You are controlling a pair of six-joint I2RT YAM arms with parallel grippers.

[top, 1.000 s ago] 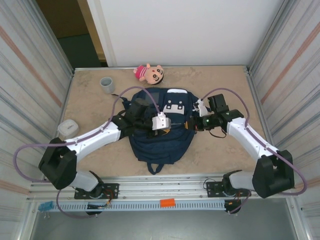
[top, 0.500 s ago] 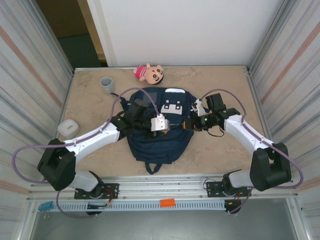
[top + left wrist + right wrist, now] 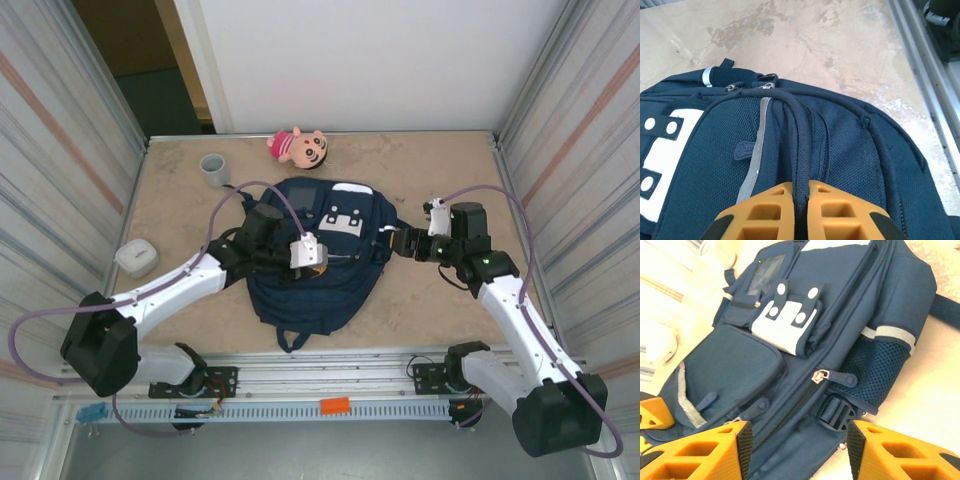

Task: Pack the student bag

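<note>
Lying flat at the middle of the table (image 3: 440,180), front face up, is the student bag (image 3: 330,295): navy fabric, with a white buckle patch (image 3: 785,320) on the front pocket, grey reflective stripes (image 3: 890,332), a mesh side pocket (image 3: 875,372), a black side buckle (image 3: 837,412) and a strap loop (image 3: 292,340) at its near end. The main zipper runs along the side panel with its pull (image 3: 822,375) lying on the fabric. The left gripper (image 3: 800,200) sits on top of the bag, its orange fingers (image 3: 765,210) pressed together and pinching a raised dark cord of the bag's own fabric that runs away from the camera over the curved panel. Two zipper pulls (image 3: 767,80) lie at the far edge of that panel. The right gripper (image 3: 799,452) is at the bag's right flank with its fingers (image 3: 900,452) spread wide and nothing between them; the zipper line and buckle lie beyond the gap. Also on the table, apart from the bag, are a pink plush doll (image 3: 298,146) at the far edge, a grey cup (image 3: 214,170) at the far left and a small white case (image 3: 135,258) by the left wall.
</note>
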